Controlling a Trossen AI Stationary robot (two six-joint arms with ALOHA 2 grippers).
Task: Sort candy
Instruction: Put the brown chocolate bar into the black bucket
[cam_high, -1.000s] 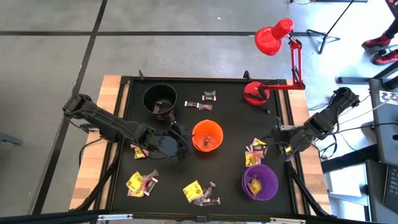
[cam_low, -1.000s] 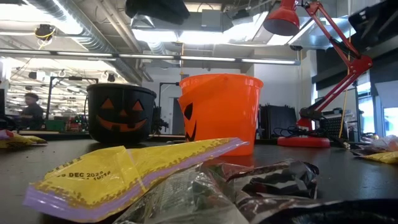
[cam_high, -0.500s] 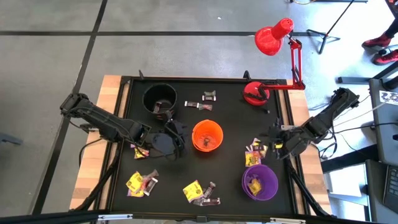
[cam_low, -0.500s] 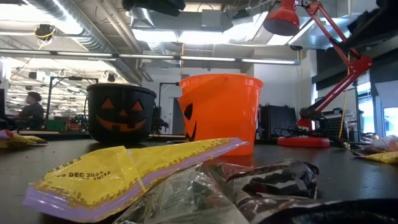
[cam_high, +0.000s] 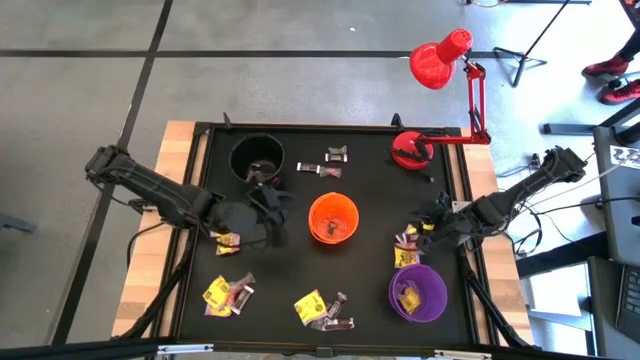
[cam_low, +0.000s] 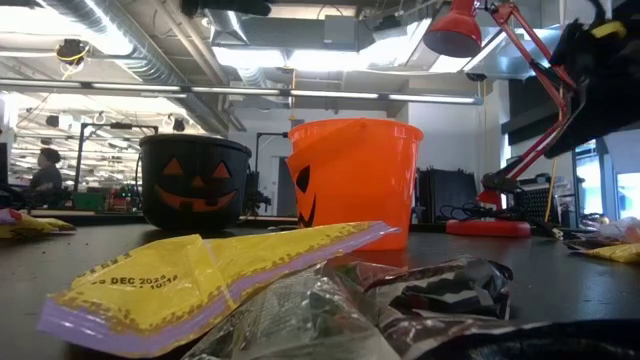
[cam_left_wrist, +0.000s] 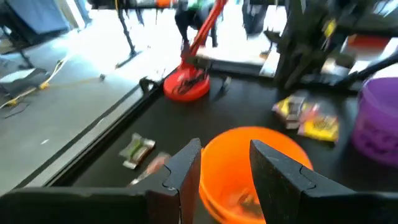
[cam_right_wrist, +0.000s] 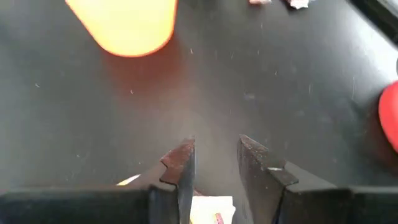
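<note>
Wrapped candy lies in small heaps on the black table: a yellow and silvery heap (cam_high: 410, 243) beside the purple cup (cam_high: 417, 292), two heaps (cam_high: 225, 292) (cam_high: 322, 310) near the front edge, and a few pieces (cam_high: 333, 160) at the back. The orange cup (cam_high: 333, 218) and the purple cup also hold candy. My left gripper (cam_high: 277, 203) hovers open between the black cup (cam_high: 257, 158) and the orange cup (cam_left_wrist: 249, 168), with nothing between its fingers. My right gripper (cam_high: 421, 216) slants down, open, well above the table at the far edge of the heap by the purple cup; a wrapper (cam_right_wrist: 211, 210) shows below its fingers.
A red desk lamp stands on its base (cam_high: 410, 150) at the back right, its arm and shade reaching above the table's far edge. One loose candy (cam_high: 228, 240) lies under my left arm. A raised black rim (cam_high: 330, 127) runs around the table.
My left gripper has drawn back from beside the orange cup toward the table's left and far edge, rising a little. My right gripper has sunk and moved toward the table's left, over the heap by the purple cup, rolling its wrist. No candy has moved.
</note>
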